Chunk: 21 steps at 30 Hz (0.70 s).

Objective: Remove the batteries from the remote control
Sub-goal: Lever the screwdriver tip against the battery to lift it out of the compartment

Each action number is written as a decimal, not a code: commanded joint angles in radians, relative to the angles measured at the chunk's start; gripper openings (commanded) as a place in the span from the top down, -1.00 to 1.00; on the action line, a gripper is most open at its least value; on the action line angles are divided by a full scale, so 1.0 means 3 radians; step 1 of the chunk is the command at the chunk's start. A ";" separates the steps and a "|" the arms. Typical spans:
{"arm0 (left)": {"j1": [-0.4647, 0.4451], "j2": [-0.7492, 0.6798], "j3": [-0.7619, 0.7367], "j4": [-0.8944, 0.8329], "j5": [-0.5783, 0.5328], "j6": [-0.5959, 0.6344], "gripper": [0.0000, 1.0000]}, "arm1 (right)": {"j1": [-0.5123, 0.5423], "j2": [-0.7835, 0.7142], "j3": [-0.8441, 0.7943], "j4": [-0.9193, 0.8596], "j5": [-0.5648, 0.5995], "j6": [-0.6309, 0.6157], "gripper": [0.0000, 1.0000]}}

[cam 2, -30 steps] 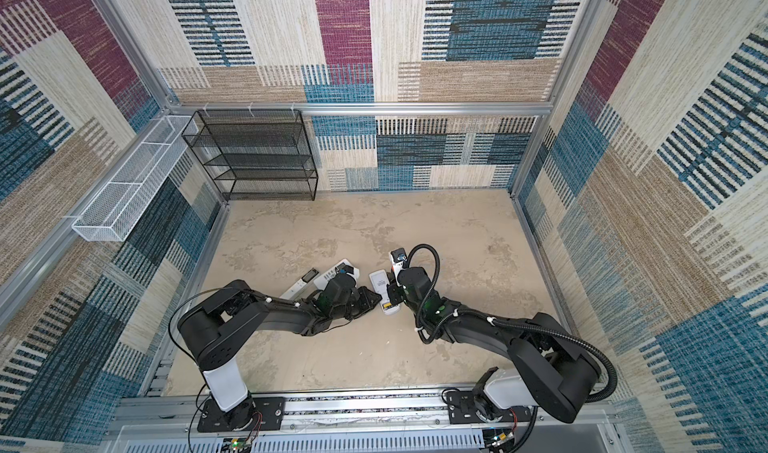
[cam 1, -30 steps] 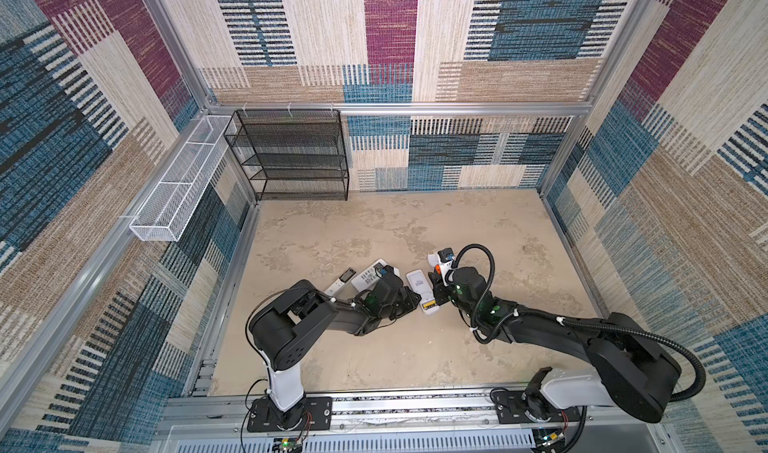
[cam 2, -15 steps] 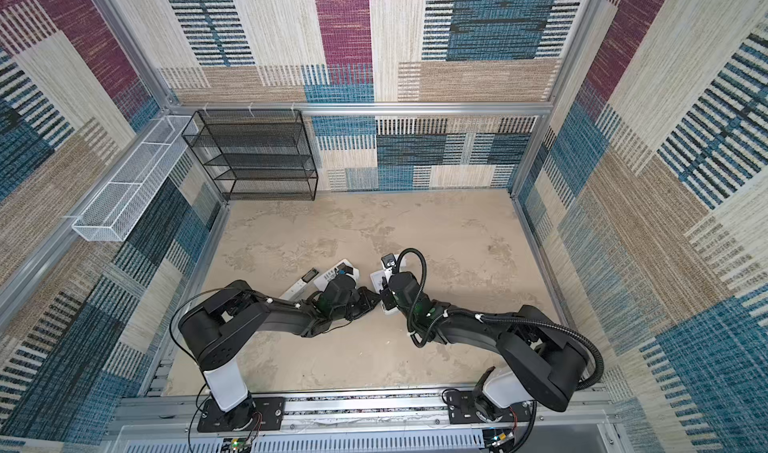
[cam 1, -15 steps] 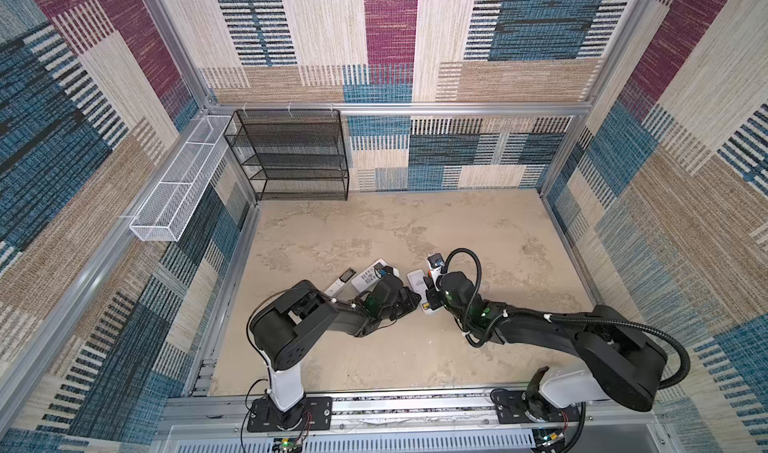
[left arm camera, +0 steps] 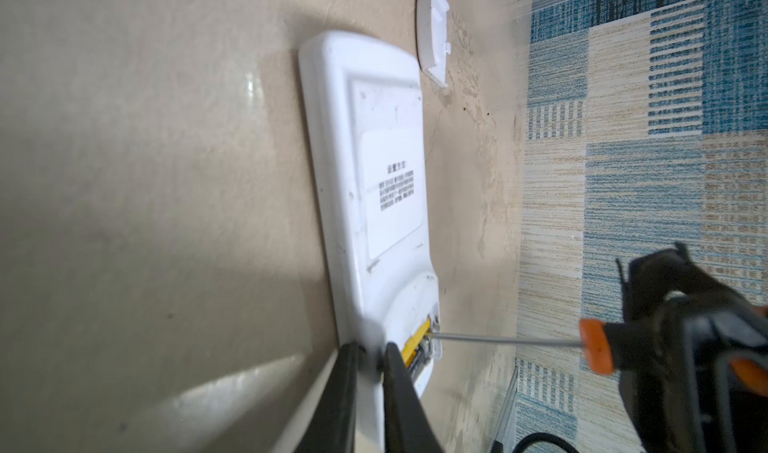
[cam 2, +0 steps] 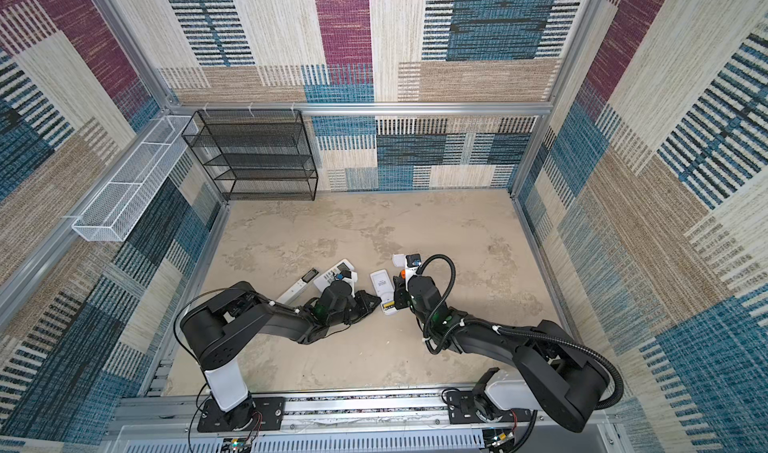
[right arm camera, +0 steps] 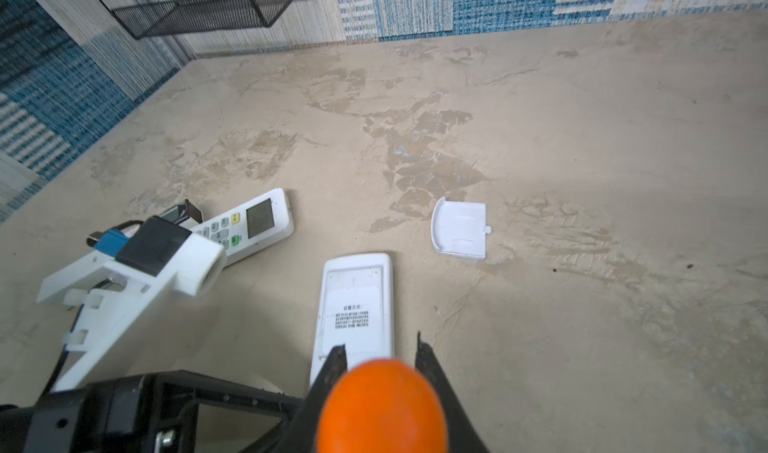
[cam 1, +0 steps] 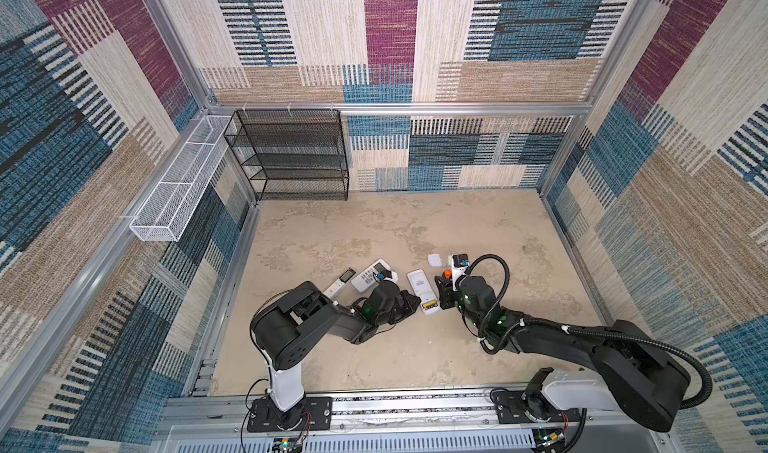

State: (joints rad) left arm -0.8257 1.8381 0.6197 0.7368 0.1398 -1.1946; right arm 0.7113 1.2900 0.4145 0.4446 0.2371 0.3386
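white remote (cam 1: 422,291) lies face down mid counter (cam 1: 457,222). its battery cover (cam 1: 434,259) is already off, lying loose at about 1 o'clock from it, just apart. in a top view the open bay is at the remote's 6 o'clock end. yellow battery (left arm camera: 415,341) still sits in the bay; can't tell if a 2nd cell lies beside it. no loose cells seen on the counter, so by my read 0 unloaded yet.

left claw (left arm camera: 370,347) comes in from 9 o'clock, fingers nearly together and pinching the remote's side wall by the bay, steadying it. right claw (right arm camera: 380,347) is clamped on the orange screwdriver (left arm camera: 596,347) at 3 o'clock, with the shaft tip touching the battery's end at the contact.

judged step: prying the cell out, early-to-mid task. left: lever it free, lift it out, repeat for any other cell. 2 more remotes, white remote with screen (right arm camera: 249,226) and slim remote (cam 1: 340,284), lie at 9-10 o'clock, backs not visible.
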 commanded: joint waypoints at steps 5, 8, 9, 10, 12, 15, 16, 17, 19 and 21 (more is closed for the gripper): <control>-0.0022 0.0040 -0.0034 -0.0528 0.0081 -0.0093 0.69 | -0.0116 -0.0199 -0.0133 0.0391 -0.0263 0.0415 1.00; -0.0027 0.0040 -0.0030 -0.0527 0.0081 -0.0093 0.69 | -0.0126 -0.0248 -0.0149 0.0384 -0.0278 0.0435 1.00; -0.0027 0.0039 -0.0026 -0.0528 0.0081 -0.0092 0.69 | -0.0129 -0.0257 -0.0154 0.0379 -0.0278 0.0441 1.00; -0.0028 0.0040 -0.0027 -0.0528 0.0076 -0.0093 0.70 | -0.0130 -0.0270 -0.0154 0.0374 -0.0283 0.0446 1.00; -0.0029 0.0040 -0.0030 -0.0528 0.0077 -0.0093 0.70 | -0.0128 -0.0276 -0.0149 0.0362 -0.0289 0.0445 1.00; -0.0027 0.0039 -0.0022 -0.0528 0.0076 -0.0083 0.70 | -0.0129 -0.0284 -0.0132 0.0312 -0.0281 0.0392 1.00; -0.0029 0.0035 -0.0021 -0.0529 0.0076 -0.0083 0.70 | -0.0131 -0.0280 -0.0120 0.0271 -0.0254 0.0355 1.00; -0.0028 0.0039 -0.0021 -0.0528 0.0076 -0.0080 0.70 | -0.0131 -0.0277 -0.0104 0.0234 -0.0223 0.0313 1.00; -0.0029 0.0034 -0.0020 -0.0533 0.0071 -0.0078 0.70 | -0.0130 -0.0276 -0.0069 0.0183 -0.0178 0.0199 1.00; -0.0029 0.0027 -0.0018 -0.0549 0.0071 -0.0074 0.71 | -0.0131 -0.0263 -0.0036 0.0150 -0.0149 0.0104 1.00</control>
State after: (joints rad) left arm -0.8322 1.8385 0.6178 0.7349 0.1608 -1.1980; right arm 0.6727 1.2098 0.3866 0.4908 0.1680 0.4198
